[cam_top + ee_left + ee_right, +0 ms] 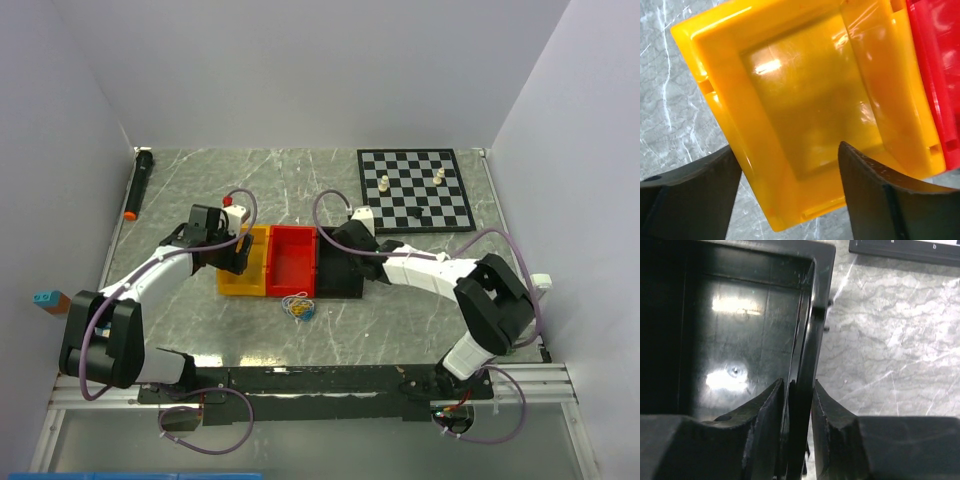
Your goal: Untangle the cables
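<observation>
The cables [298, 306], a small clump of blue, yellow-orange and white loops, lie on the table just in front of the red bin [292, 262]. Neither wrist view shows them. My left gripper [232, 250] is open over the yellow bin [245, 275]. In the left wrist view its fingers [880, 200] stand wide apart, either side of the yellow bin's [805, 100] near corner, with nothing held. My right gripper [345, 240] is shut on the right wall of the black bin [340, 278]. In the right wrist view the thin black wall [807, 360] is pinched between the gripper's [800, 405] jaws.
The yellow, red and black bins stand side by side mid-table. A chessboard [415, 188] with a few pieces lies at the back right. A black marker with an orange tip [140, 183] lies at the back left. A blue block [45, 298] sits at the left edge.
</observation>
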Motion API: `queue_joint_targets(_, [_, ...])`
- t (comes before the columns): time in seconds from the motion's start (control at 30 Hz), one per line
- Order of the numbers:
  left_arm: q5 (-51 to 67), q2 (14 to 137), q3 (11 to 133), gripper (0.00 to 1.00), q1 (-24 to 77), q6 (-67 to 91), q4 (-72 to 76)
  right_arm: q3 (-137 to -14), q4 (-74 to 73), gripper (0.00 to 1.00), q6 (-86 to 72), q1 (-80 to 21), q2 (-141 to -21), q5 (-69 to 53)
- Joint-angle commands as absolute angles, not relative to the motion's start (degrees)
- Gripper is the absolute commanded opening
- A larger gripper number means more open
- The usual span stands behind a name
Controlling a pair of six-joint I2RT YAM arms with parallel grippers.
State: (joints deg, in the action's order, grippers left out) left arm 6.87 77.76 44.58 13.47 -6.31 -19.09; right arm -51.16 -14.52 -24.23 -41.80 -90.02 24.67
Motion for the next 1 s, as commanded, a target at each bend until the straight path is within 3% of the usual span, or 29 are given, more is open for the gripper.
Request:
queue_joint_targets(0.0, [9.67,76.56,48.16,0.84,13.71,-5.89,-20.47,-55.10,-12.83,0.41,-23.38,-39.55,-92.28,24.17])
queue_joint_targets(0.07, [9.14,75.50,48.78,0.97,13.80,-6.41,-21.44,-55.63,-12.57,0.51,-23.12,-39.20,-92.37,23.73])
queue_joint_targets(0.53, [12.13,69.36,60.03,0.97,13.80,-9.05,-36.12,-62.50,-18.02,0.61,-21.88,-38.32,-87.12,22.94])
queue_joint_targets(0.77, [16.25,63.55,59.06,0.96,13.89,-10.02,-37.52,-50.73,-14.24,0.70,-23.99,-49.29,-70.15,16.19])
queue_joint_targets(0.97, [19.60,61.70,58.19,0.97,14.06,-10.81,-37.70,-42.54,-4.76,0.70,-22.59,-61.43,-71.27,8.72])
